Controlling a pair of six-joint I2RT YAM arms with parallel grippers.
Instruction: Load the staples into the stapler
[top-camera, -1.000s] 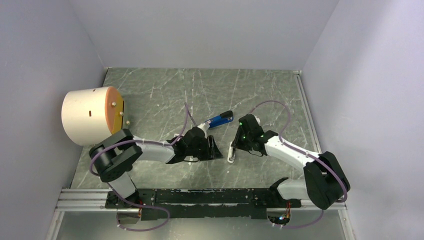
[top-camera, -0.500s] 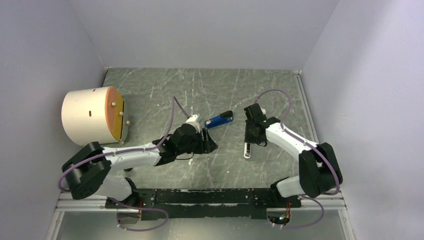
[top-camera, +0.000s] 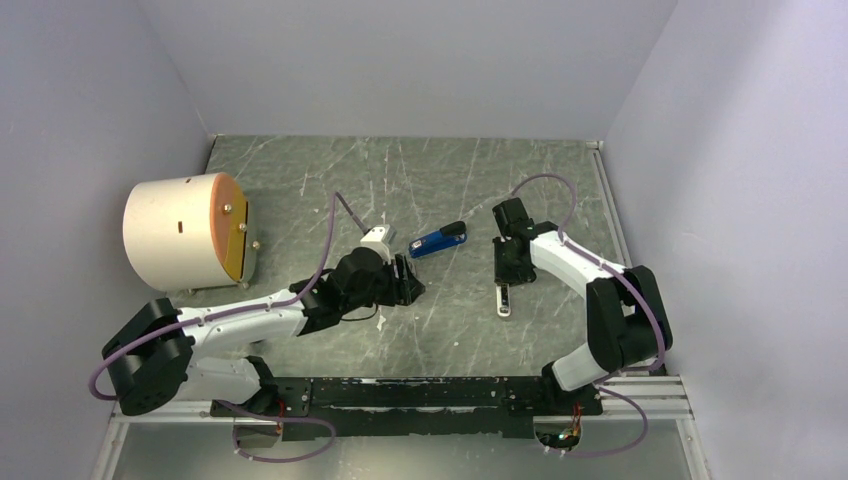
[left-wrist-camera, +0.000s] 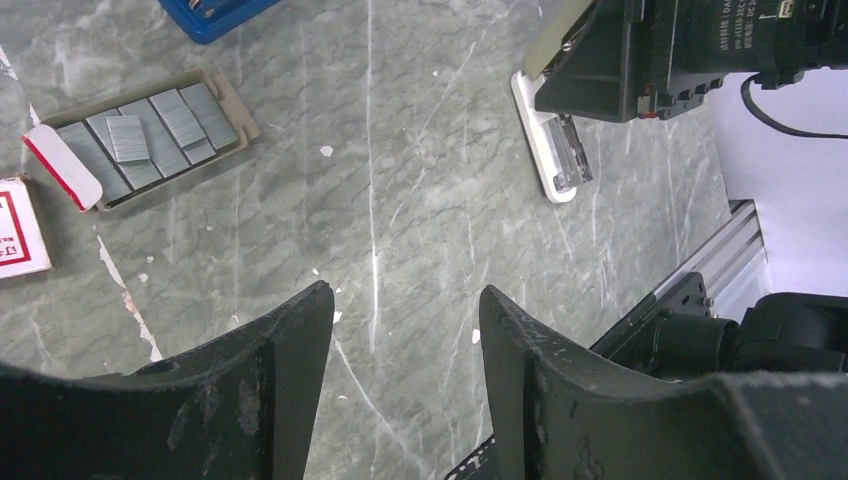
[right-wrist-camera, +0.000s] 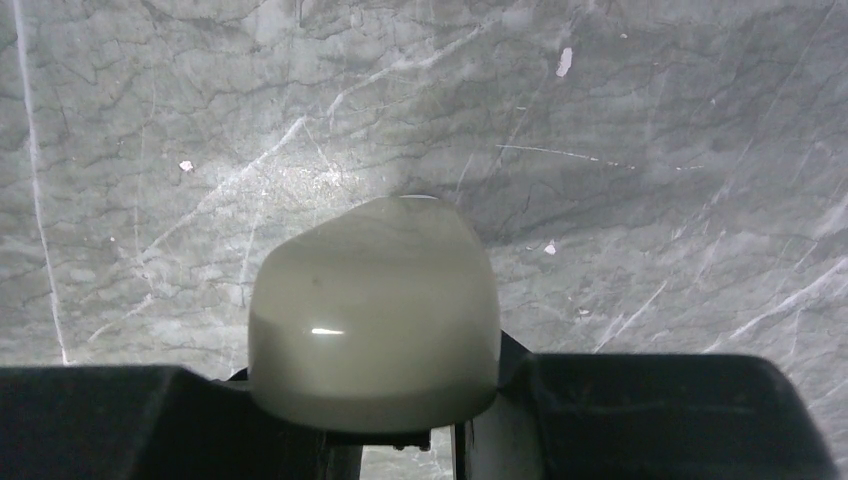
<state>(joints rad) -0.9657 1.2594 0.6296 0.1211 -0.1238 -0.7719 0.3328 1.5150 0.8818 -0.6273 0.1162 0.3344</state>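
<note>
Two black grippers hang low over a grey-green marbled table (top-camera: 300, 180). The slim blue stapler with a black base and black tip (top-camera: 438, 241) lies flat near the middle of the table. Nothing is touching it.

The left gripper (left-wrist-camera: 405, 293) is just to the left of the stapler, a bit closer to the arm bases. Its fingers are spread apart and there is only bare table between them.

The staples (left-wrist-camera: 150, 140) are small flat grey metal strips. They lie side by side in a little tan open tray with a red end flap (left-wrist-camera: 235, 110). One strip sits crooked on top of the others. In the left wrist view the tray is just beside the stapler, with a thin gap between them. A tiny white box with red print lies past the tray, on the side away from the stapler.

The right gripper (top-camera: 504, 280) is to the right of the stapler and apart from it. Its fingers are pressed onto a pale beige bar with a rounded end (top-camera: 504, 303). The bar's free end points toward the arm bases. The right wrist view shows the rounded end sitting between the two black fingers.

A big cream drum with an orange face (top-camera: 175, 232) lies on its side far to the left of the stapler, by the wall.
</note>
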